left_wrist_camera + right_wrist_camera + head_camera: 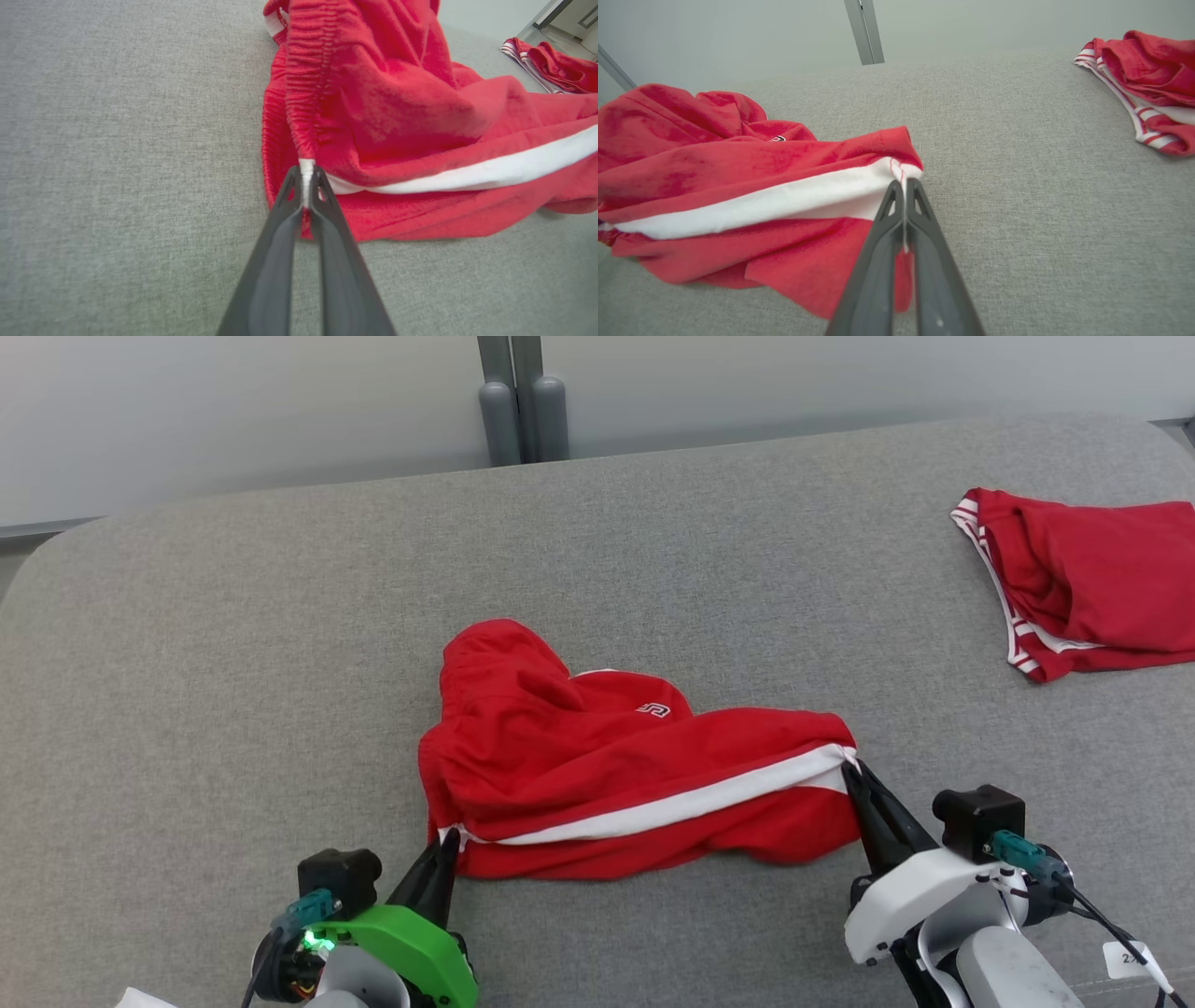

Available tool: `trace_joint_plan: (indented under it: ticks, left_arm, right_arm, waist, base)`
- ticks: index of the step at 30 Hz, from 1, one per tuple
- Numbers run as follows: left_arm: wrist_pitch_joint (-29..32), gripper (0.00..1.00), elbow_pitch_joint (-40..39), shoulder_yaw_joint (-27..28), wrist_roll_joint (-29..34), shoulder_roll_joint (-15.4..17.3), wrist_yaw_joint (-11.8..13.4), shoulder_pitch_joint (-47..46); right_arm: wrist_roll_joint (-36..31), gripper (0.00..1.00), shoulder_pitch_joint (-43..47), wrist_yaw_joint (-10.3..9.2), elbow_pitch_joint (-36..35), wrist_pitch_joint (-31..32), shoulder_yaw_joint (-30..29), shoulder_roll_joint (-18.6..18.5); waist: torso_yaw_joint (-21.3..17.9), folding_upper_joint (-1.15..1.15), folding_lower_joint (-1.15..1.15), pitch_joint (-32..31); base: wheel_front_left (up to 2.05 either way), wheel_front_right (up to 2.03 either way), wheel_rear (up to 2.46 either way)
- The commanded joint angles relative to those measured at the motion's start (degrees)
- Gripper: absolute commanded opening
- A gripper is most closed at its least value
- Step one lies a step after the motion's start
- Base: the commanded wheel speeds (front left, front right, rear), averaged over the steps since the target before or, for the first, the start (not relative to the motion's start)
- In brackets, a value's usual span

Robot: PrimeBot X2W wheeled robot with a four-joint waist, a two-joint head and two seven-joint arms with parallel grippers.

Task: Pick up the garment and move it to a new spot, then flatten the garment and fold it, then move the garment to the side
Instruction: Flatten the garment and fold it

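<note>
Here, a broad grey padded surface (233, 663) with a woven texture and rounded far corners runs across the scene. Behind its far edge stands a pale wall (233, 411) with two grey posts (523, 420).

The garment (579, 756) lies at the middle of the surface, toward the near edge. It is a pair of bright red shorts, rumpled and bunched. Its left part is heaped into a rounded hump, and its right part is drawn out lower and flatter. A white stripe (672, 803) runs along its near side from left to right, rising slightly toward the right end. In the left wrist view a gathered, ribbed waistband (303, 93) runs down to the stripe's left end. A small white logo (653, 710) sits on the upper fold near the middle.

A second red garment (1092, 583), trimmed with thin white stripes, lies folded at the far right, well apart from the first.

The left gripper (446, 845) sits at the shorts' near left corner. Its jaws are pressed together on the white end of the stripe, just below the waistband. The right gripper (851, 770) is at the right end of the shorts. Its jaws are closed on the stripe's end at the hem, with a little white cloth showing between them.
</note>
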Motion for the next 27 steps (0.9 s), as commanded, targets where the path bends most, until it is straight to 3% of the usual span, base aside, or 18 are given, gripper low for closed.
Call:
trace_joint_plan:
  ticks: [1, 12, 20, 27]
  left_arm:
    - [-0.5, 0.0, -0.56, -1.01, -1.05, 0.79, -0.23, -0.56]
    - [-5.76, 0.0, -10.01, -2.85, -7.94, 4.02, -0.25, 1.57]
    - [-5.98, 0.0, -23.99, -1.0, -13.41, 6.09, -0.26, 3.65]
    - [-1.31, 0.0, -39.59, 0.83, -16.41, 8.48, 1.32, 3.94]
  right_arm:
    - [0.04, 0.0, 0.63, -0.08, -0.25, -0.27, -0.21, -0.29]
    - [2.21, 0.0, 0.56, -0.08, -4.96, -0.46, -0.84, -1.71]
    - [5.81, 0.0, 1.0, -0.09, -16.87, 1.4, -1.45, -4.01]
    - [6.85, 0.0, -0.01, -0.09, -29.65, 4.07, -3.45, -6.35]
  waist:
    - [0.06, 0.0, 0.0, -0.26]
    - [0.11, 0.0, 0.0, -2.6]
    - [-0.15, 0.0, 0.0, -4.83]
    - [-0.68, 0.0, 0.0, -5.61]
  base:
    - [0.0, 0.0, 0.0]
    - [0.0, 0.0, 0.0]
    - [0.0, 0.0, 0.0]
    - [0.0, 0.0, 0.0]
